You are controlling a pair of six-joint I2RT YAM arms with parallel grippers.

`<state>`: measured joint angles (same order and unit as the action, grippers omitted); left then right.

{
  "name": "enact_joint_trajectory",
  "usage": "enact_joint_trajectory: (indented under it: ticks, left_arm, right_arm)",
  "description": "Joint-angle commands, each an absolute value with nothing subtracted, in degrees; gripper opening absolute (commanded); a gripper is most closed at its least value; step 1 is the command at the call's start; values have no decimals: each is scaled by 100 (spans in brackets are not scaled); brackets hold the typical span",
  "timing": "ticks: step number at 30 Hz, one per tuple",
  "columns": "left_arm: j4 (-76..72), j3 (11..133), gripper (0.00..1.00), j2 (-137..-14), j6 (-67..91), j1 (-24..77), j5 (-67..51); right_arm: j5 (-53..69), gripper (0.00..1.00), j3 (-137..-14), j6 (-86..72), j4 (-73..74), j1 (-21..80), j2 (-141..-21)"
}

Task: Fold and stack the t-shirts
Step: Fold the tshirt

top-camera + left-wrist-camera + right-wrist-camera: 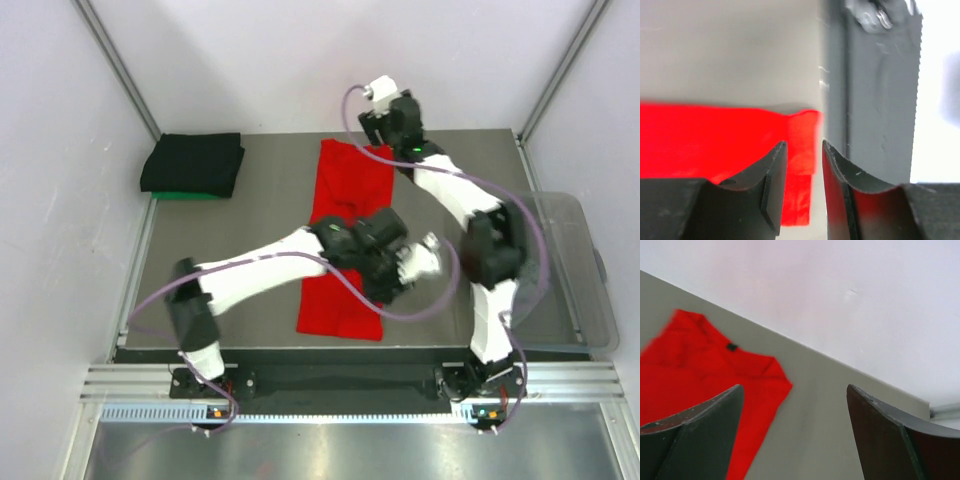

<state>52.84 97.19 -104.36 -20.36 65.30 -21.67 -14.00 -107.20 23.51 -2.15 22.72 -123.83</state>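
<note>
The red t-shirt lies on the table as a long strip, folded lengthwise, its collar end at the back. It also shows in the left wrist view and the right wrist view, where a black neck label shows. My left gripper hovers over the strip's right edge, near its front end. In its wrist view the jaws stand a little apart over a red cloth edge. My right gripper is wide open and empty, raised by the collar end. A folded black t-shirt lies on a green one at the back left.
A clear plastic bin stands on the table's right side, beside the right arm. Metal frame posts and white walls close in the back and sides. The left arm reaches across the table's middle over the red strip.
</note>
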Motion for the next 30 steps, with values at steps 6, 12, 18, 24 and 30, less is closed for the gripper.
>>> enact_joint_trajectory:
  ticks: [6, 12, 18, 24, 30]
  left_arm:
    - [3123, 7299, 36, -7985, 1535, 3193, -2416]
    - [2707, 5574, 38, -7279, 2319, 2436, -2541]
    - [2987, 4537, 48, -7023, 2943, 2066, -2707]
    - [2779, 3738, 47, -7084, 3479, 1969, -3172]
    - [2382, 3226, 43, -7294, 3894, 1969, -3445]
  right_arm:
    - [1077, 81, -7135, -763, 1326, 2163, -8257]
    - [3320, 76, -4681, -2345, 889, 1539, -7480]
    - [3990, 74, -3641, -2874, 1396, 1450, -7269]
    - [3798, 74, -3006, -3024, 2653, 1573, -6759]
    - [3288, 70, -2927, -3208, 2918, 1749, -6837]
